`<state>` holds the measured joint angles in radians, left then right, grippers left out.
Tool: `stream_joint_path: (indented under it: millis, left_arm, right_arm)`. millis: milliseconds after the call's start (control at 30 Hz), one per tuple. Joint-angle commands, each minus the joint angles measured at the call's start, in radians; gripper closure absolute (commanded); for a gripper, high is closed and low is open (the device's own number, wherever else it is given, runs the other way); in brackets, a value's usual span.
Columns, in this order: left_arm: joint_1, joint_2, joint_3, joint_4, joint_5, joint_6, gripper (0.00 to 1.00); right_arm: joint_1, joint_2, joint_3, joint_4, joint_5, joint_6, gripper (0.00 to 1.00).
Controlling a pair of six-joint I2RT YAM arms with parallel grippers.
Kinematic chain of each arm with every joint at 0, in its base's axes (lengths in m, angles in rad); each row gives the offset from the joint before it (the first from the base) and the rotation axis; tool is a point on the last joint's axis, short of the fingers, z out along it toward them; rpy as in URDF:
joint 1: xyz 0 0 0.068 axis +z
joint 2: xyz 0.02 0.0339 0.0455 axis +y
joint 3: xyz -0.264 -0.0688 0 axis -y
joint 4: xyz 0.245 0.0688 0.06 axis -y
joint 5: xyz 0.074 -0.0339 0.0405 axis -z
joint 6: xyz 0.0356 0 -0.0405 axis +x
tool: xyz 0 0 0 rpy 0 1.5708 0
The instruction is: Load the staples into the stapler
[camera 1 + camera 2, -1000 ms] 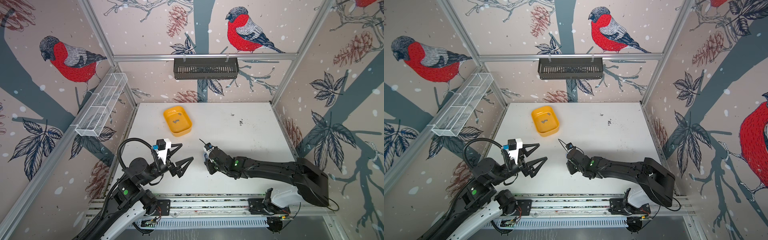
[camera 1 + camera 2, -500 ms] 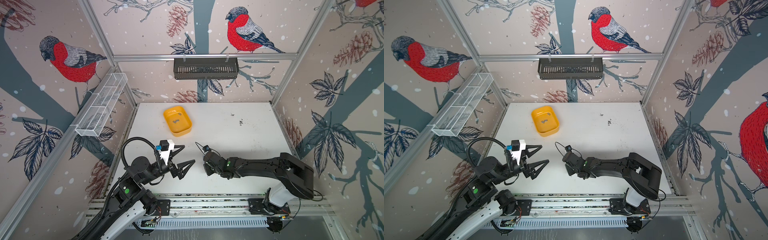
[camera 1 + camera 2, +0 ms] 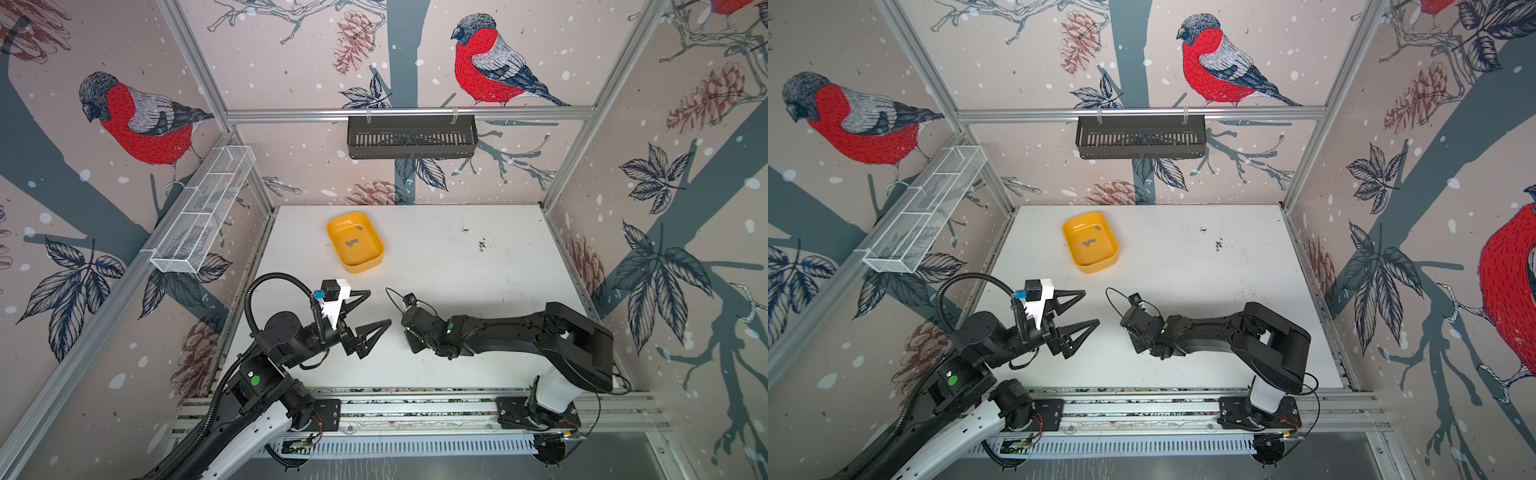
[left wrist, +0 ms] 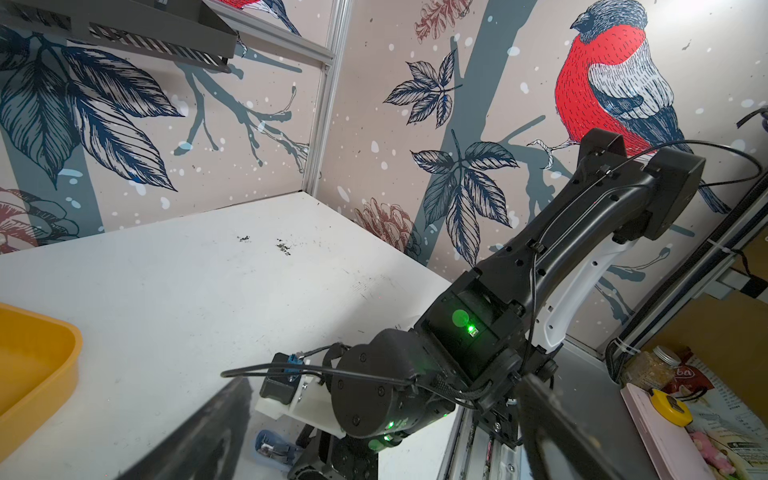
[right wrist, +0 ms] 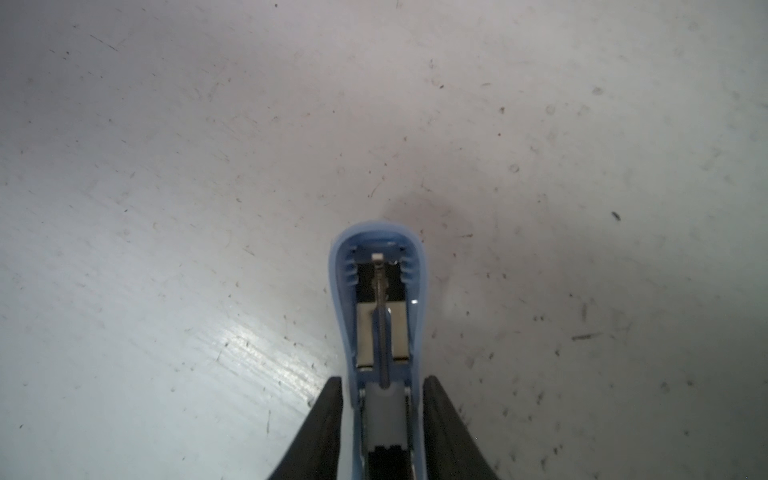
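**A:** Where are the staples (image 3: 353,242)?

**B:** 3 small grey strips lie loose in the yellow tray (image 3: 362,266); it sits toward the back left of the tabletop (image 3: 436,270).

**A:** And the stapler (image 5: 380,316)?

**B:** In both top views it is hidden under the wrist of the right arm (image 3: 519,332). The right wrist view shows it, blue, lying on the tabletop with its inside facing up; a metal channel and a thin rod are in view.

**A:** Is the right end effector (image 5: 382,379) grasping it?

**B:** Its 2 black fingers (image 5: 320,436) flank the end of the stapler nearest the wrist, just beside the blue shell on each side; I cannot tell whether they press on it or stand free.

**A:** The left end effector (image 3: 380,306)?

**B:** Released; its jaws are spread wide with nothing between them. It hovers above the front left of the tabletop, pointing toward the right arm.
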<state>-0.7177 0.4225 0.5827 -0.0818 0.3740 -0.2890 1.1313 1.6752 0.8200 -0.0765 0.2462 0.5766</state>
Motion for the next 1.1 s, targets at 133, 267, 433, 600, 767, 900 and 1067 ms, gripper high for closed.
stream_joint_path:
  millis: [133, 267, 433, 600, 767, 900, 1067]
  left_arm:
    - [-0.001, 0.016, 0.009, 0.020, 0.019, 0.004, 0.01]
    - [0.000, 0.021, 0.004, 0.024, 0.015, 0.000, 0.01]
    - [0.000, 0.045, 0.003, -0.001, -0.037, -0.016, 0.01]
    - [0.000, 0.058, -0.009, -0.004, -0.082, -0.038, 0.01]
    - [0.000, 0.093, -0.013, 0.027, -0.065, -0.033, 0.01]
    - [0.000, 0.123, -0.010, 0.039, -0.046, -0.034, 0.01]
    - [0.000, 0.131, -0.021, 0.065, -0.040, -0.035, 0.01]
  right_arm:
    - [0.009, -0.073, -0.027, 0.004, 0.046, 0.021, 0.53]
    - [0.006, -0.202, -0.103, 0.028, 0.063, 0.042, 0.50]
    - [0.002, -0.369, -0.208, 0.003, 0.148, 0.114, 0.48]
    - [-0.043, -0.546, -0.298, -0.142, 0.260, 0.260, 0.48]
    - [-0.139, -0.744, -0.413, -0.225, 0.279, 0.389, 0.42]
    - [-0.192, -0.912, -0.477, -0.300, 0.317, 0.447, 0.37]
    - [-0.275, -1.077, -0.510, -0.386, 0.331, 0.458, 0.34]
